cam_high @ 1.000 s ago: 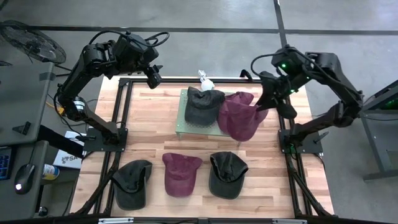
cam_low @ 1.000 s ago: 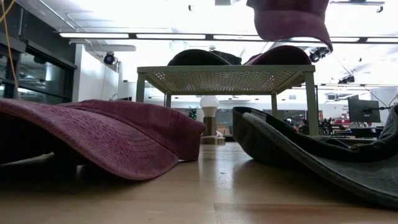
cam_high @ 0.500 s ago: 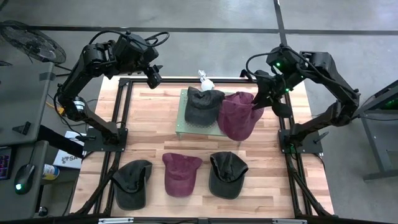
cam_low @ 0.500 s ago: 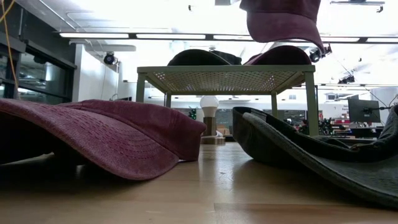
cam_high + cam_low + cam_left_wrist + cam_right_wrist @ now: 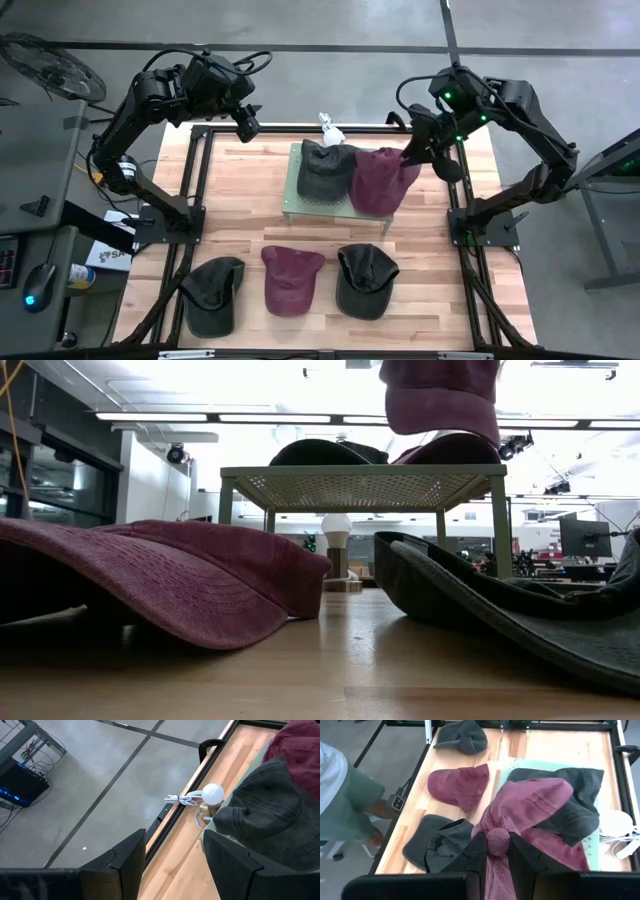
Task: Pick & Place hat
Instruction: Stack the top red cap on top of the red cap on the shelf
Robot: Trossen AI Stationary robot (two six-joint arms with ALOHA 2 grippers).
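Right pincer carrying a maroon hat over the raised stand.

The right pincer [image 5: 497,851], in the upper right of the high view, was pinched narrow on a bunched fold of the maroon hat [image 5: 381,182], which hung above the right half of the green stand [image 5: 291,190], over another maroon hat [image 5: 455,448] and just beside the dark hat [image 5: 326,168] resting there. The step looked like the placing stage: the hat was over the stand but not yet set down. The next move probably called for lowering it and spreading the fingers. Three more hats [image 5: 288,279] lay along the lower edge of the table [image 5: 240,215]. The left pincer [image 5: 170,857] waited wide and empty at upper left, by the white bulb [image 5: 213,794].
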